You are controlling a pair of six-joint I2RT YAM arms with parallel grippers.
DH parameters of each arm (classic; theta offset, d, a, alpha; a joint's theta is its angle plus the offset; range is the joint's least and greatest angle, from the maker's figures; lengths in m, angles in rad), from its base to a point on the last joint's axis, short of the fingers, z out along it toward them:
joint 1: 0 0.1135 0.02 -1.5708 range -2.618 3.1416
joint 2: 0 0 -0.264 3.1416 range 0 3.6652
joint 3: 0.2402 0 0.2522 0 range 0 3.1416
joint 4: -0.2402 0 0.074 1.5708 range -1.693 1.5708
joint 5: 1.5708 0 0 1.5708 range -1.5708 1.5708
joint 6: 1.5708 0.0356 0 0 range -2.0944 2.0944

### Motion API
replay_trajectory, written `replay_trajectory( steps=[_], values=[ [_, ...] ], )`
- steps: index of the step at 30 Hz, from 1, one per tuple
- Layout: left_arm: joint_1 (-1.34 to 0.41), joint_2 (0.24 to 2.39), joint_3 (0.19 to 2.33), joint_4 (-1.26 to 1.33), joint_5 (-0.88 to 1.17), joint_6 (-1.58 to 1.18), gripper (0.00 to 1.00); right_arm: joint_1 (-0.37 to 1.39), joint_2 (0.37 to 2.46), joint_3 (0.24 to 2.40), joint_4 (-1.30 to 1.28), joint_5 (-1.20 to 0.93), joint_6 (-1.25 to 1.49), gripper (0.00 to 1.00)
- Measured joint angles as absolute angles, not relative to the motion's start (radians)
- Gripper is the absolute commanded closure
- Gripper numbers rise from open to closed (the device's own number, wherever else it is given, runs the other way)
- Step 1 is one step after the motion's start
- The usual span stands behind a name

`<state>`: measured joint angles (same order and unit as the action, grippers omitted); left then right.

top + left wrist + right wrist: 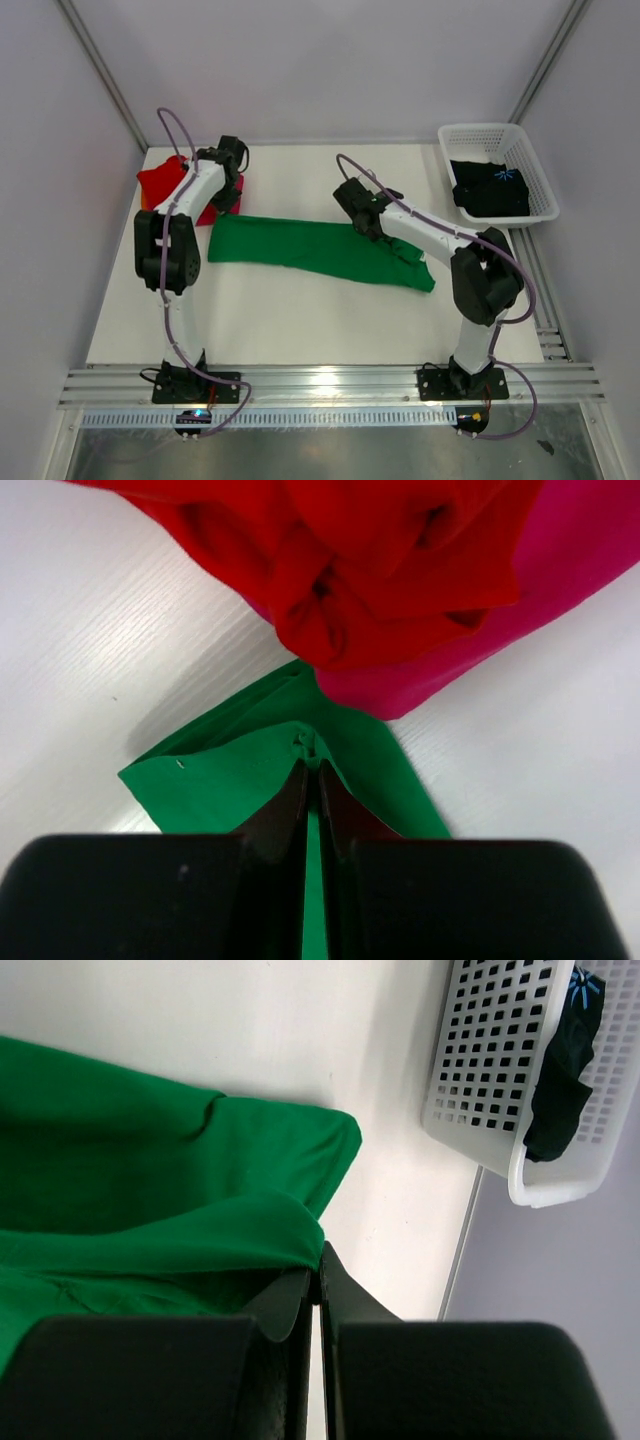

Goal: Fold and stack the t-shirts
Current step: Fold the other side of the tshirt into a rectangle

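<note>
Green t-shirt [310, 248] on the white table [300, 320], drawn out as a long narrow band from left of centre to right of centre, right end slanting toward the near edge. Mostly flat along its length; some bunching at the right end.

Left gripper [224, 203] at the band's left end, jaws pressed together. From the left wrist view: a small pucker of green cloth nipped between the fingertips [285, 805], the shirt's corner fanned out to both sides beneath them. Clenched on the green t-shirt and on nothing else.

Right gripper [378, 232] over the right half of the band, on its far edge. From the right wrist view: jaws closed tight, a rolled fold of green cloth caught at the tips and draped across the left finger. Likewise grasping the green t-shirt. Beyond the tips, one rounded green corner lying flat on bare table.

Red t-shirt [160, 180] crumpled in a heap at the far left of the table, on top of the magenta t-shirt [560, 580], magenta edge showing beneath and to one side. Green corner reaching the foot of that heap; touching or tucked just under, cannot tell which.

Black t-shirt [490, 188] with a small blue print, loosely bundled inside the white lattice basket [497, 130] at the far right corner, well apart from both grippers.
</note>
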<state>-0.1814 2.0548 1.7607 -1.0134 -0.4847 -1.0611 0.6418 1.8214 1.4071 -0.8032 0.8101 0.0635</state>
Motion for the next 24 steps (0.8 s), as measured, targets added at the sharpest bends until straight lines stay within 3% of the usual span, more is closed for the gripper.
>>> replay_trajectory(
  steps=[24],
  values=[
    [-0.136, 2.132, 1.786, -0.867, -0.365, -0.851, 0.92, 0.585, 1.923, 1.437, -0.838, 0.804, 0.115, 0.97]
  ],
)
